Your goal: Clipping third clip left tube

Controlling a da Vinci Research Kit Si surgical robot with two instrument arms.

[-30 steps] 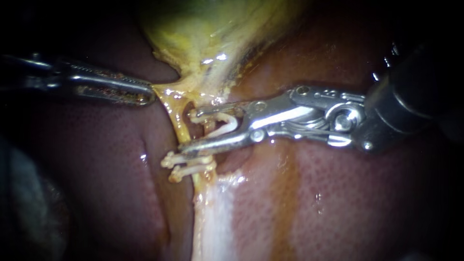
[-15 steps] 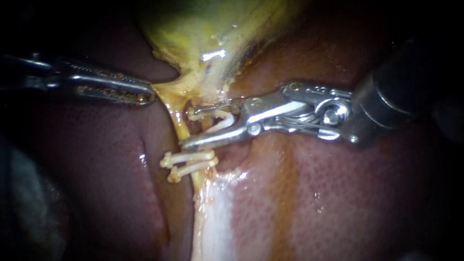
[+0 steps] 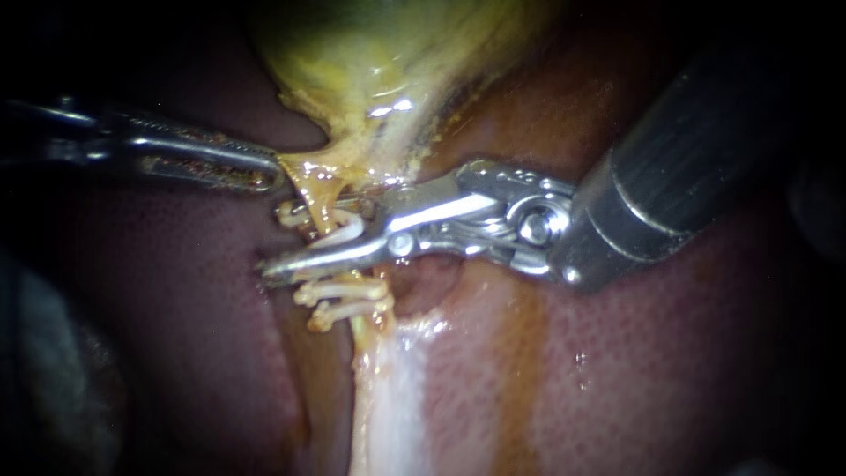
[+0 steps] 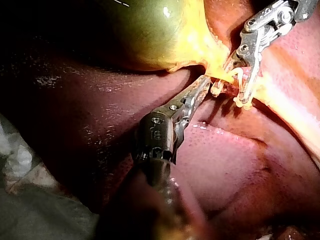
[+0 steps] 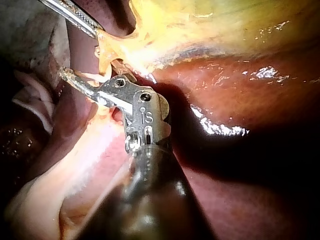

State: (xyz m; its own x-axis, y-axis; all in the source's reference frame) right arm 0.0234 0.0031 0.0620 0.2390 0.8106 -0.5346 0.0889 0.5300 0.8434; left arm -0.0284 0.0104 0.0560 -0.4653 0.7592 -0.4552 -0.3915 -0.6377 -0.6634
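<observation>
Background: the dark red liver (image 3: 617, 370) fills the endoscope view, with a pale band running down its lower centre; the yellow-green gallbladder (image 3: 379, 62) sits at the upper centre. The left instrument (image 3: 256, 174) enters from the left edge; its jaws are closed on the yellow tissue fold (image 3: 313, 166) at the base of the gallbladder. A yellow tube (image 3: 324, 210) runs downward from that fold. The right instrument (image 3: 280, 240) enters from the upper right; its jaws stand apart on either side of the tube and carry a white clip (image 3: 345, 234) between them, in contact with both. The two lower clips (image 3: 344, 291) sit closed across the tube just below the lower jaw.

Left wrist view: the left instrument's jaws lie together on the yellow fold under the gallbladder; the right instrument reaches in just beyond their tips, jaws parted around the tube; the lower clips lie beside it.

Right wrist view: the right instrument's jaws point at the fold, the clip visible between them; the left instrument holds the fold just ahead.
</observation>
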